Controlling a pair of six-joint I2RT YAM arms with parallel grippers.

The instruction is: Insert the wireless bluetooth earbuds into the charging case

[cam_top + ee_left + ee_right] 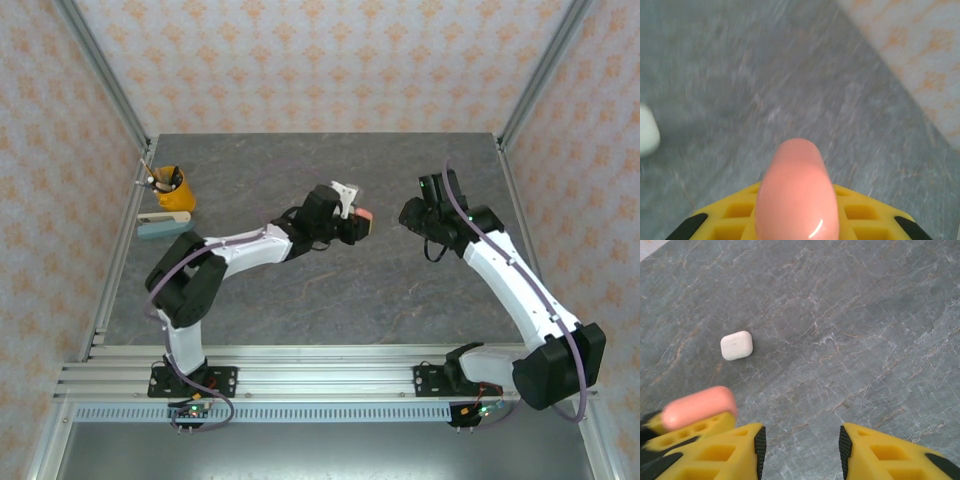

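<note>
Left gripper (pixel 348 226) is clamped on the pink case (pixel 797 195), long side pointing forward. Right gripper (pixel 801 450) hangs partly open just beside it, with the white case (pixel 736 345) farther ahead-left.

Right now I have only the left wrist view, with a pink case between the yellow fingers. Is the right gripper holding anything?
Observer: No, the right gripper is open, with bare table between its fingers.
Operator: And the white blur at my left edge?
Observer: That is the white case, lying on the table; it looks closed.
Operator: Is the right gripper near my case?
Observer: Yes, in the top view it faces the pink case across a small gap.
</note>
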